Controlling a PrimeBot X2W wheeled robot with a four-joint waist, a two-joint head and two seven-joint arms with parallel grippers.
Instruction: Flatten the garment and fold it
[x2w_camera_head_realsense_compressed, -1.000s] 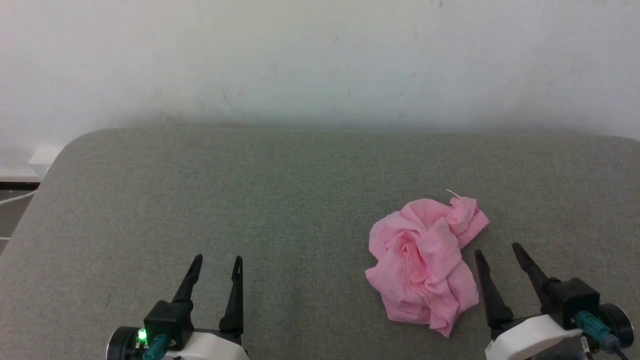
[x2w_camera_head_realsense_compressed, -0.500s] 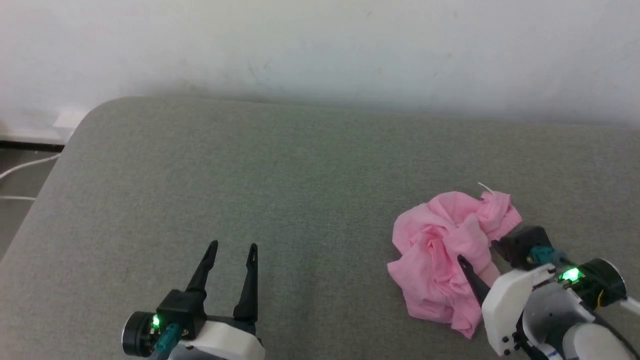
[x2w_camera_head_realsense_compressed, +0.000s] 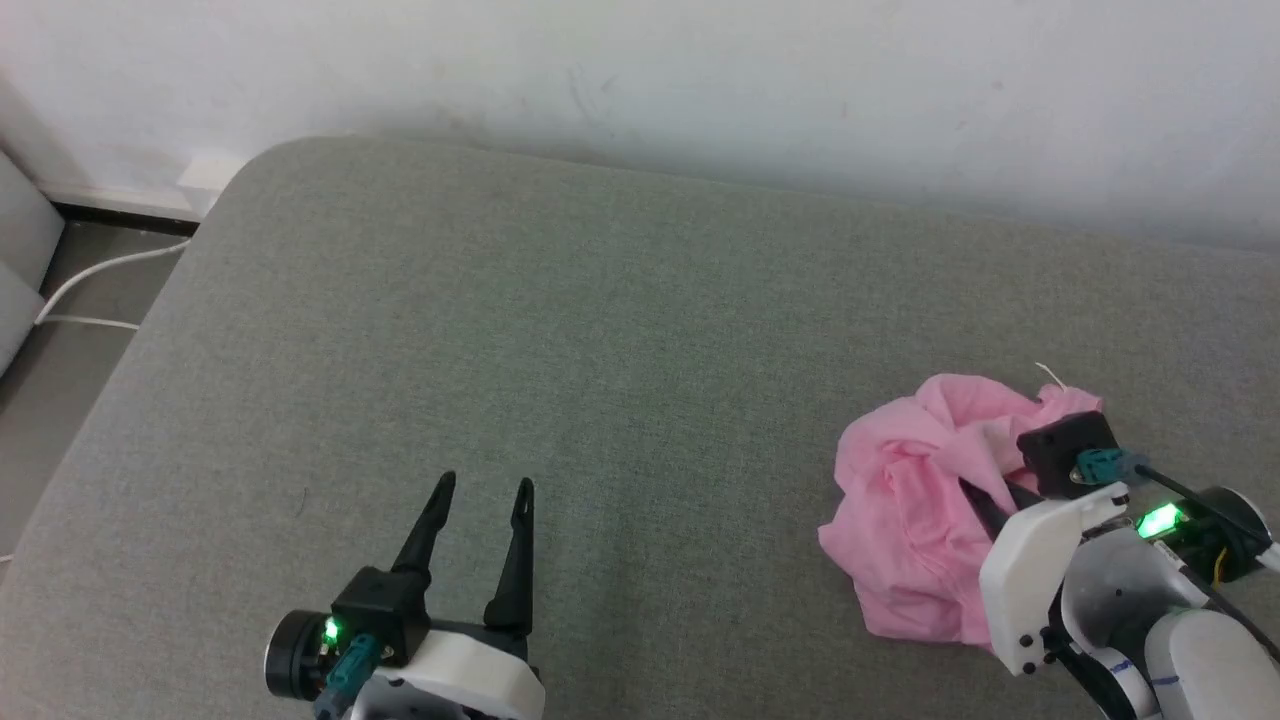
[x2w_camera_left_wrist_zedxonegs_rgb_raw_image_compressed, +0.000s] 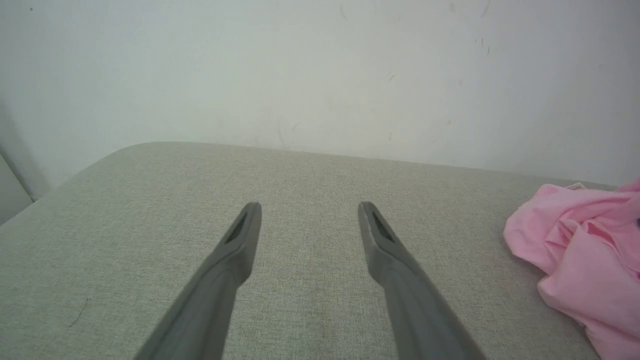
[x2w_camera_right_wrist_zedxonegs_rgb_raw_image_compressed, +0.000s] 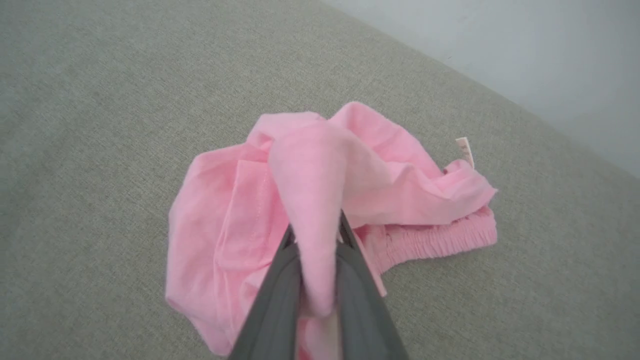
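Note:
The garment (x2w_camera_head_realsense_compressed: 920, 520) is a crumpled heap of light pink fabric at the right of the grey padded surface (x2w_camera_head_realsense_compressed: 600, 330). Its gathered waistband (x2w_camera_right_wrist_zedxonegs_rgb_raw_image_compressed: 440, 240) and small white label (x2w_camera_right_wrist_zedxonegs_rgb_raw_image_compressed: 465, 149) show in the right wrist view. My right gripper (x2w_camera_head_realsense_compressed: 985, 500) reaches into the heap from the right and is shut on a raised fold of the garment (x2w_camera_right_wrist_zedxonegs_rgb_raw_image_compressed: 315, 200); the fabric drapes between and over the two fingers. My left gripper (x2w_camera_head_realsense_compressed: 482, 488) hovers open over bare surface at the lower left, far from the heap. The garment's edge (x2w_camera_left_wrist_zedxonegs_rgb_raw_image_compressed: 580, 250) shows at the right of the left wrist view, beside my left gripper (x2w_camera_left_wrist_zedxonegs_rgb_raw_image_compressed: 310, 207).
A white wall (x2w_camera_head_realsense_compressed: 700, 80) runs behind the surface. The surface's rounded left corner (x2w_camera_head_realsense_compressed: 240, 170) drops to a floor with a white cable (x2w_camera_head_realsense_compressed: 90, 275). Bare grey surface spreads between the two grippers.
The camera has turned, shifting the whole picture. My right gripper moved from beside the heap into it and shut on a fold of pink fabric. The left gripper stayed open.

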